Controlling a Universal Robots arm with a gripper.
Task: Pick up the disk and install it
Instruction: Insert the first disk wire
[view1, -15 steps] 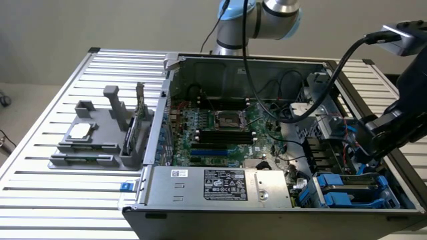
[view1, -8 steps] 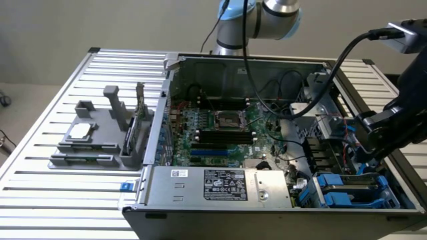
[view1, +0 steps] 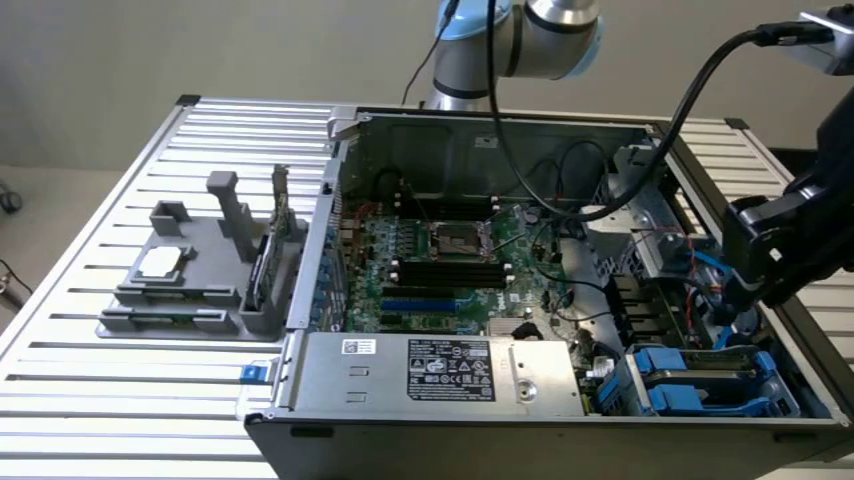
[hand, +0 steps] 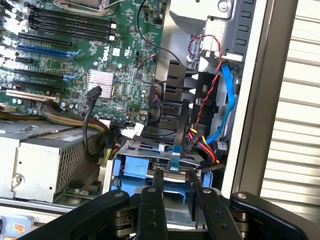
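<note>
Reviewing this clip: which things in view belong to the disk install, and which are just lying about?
Job in hand:
- disk in its blue carrier, at the case's drive bay
- hand, close over the disk
- case, lying open

Lying about:
- chip on the grey stand, outside the case
- power supply
- motherboard

1. Wall (view1: 200, 50): plain beige surface across 10 to 1 o'clock of the exterior view, evenly lit.
2. Floor (view1: 40, 220): pale grey-beige area at 9 o'clock, meeting the wall along a faint horizontal line.
3. Bench (view1: 120, 400): silver metal top of parallel ribbed slats (view1: 80, 440), running from 11 o'clock down to 7 o'clock, with a further strip at 2 o'clock.
4. Light: bright and diffuse. The strongest glare lies on the slats at 7 o'clock, and the grooves between them are in shadow.
</note>
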